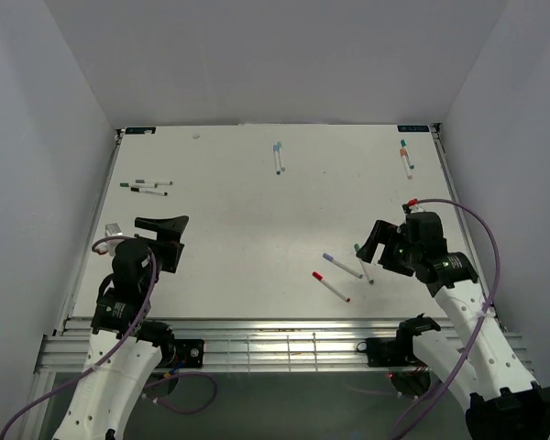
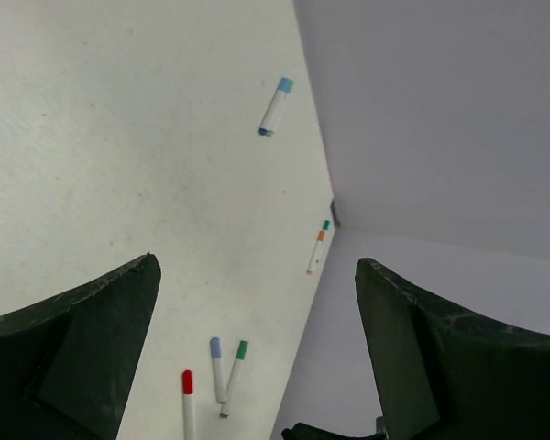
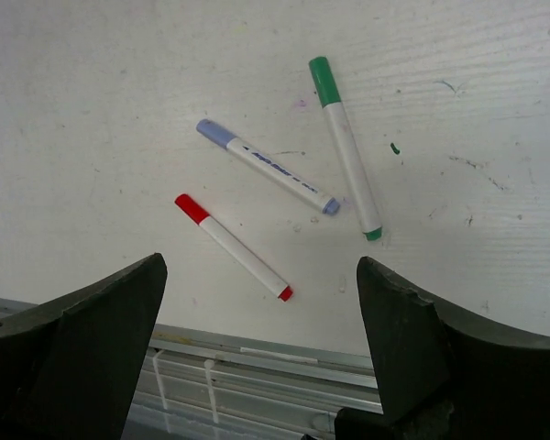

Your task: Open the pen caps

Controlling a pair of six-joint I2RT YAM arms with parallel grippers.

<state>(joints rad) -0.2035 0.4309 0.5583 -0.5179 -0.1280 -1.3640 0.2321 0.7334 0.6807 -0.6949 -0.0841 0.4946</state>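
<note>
left gripper (image 1: 168,240): the fingers are held wide apart and nothing is gripped; it is poised over the near left of the table (image 1: 247,202).
right gripper (image 1: 379,249): the fingers are spread wide and nothing is held; it is poised over the near right, with its tips turned toward the table's middle.
red cap (image 3: 192,208): it is seated on its pen, which lies closest to the near edge. In the right wrist view it is seen ahead of the fingers and clear of them.
purple cap (image 3: 216,134): it is seated on its pen, just beyond the red one, and is touched by neither finger.
green cap (image 3: 324,81): it is seated on its pen. In the top view it is the cap closest to the right gripper's fingers, but contact cannot be told.
three near pens (image 1: 344,270): they are grouped just left of the right gripper and well apart from the left gripper.
blue caps (image 1: 278,147): they are seen on two pens laid side by side at the far middle, well away from both grippers.
far-right pens (image 1: 406,158): they are laid near the far right corner, and teal and orange are made out on them.
left pens (image 1: 147,188): they are clustered beyond the left gripper, and their caps are too small to be told.
</note>
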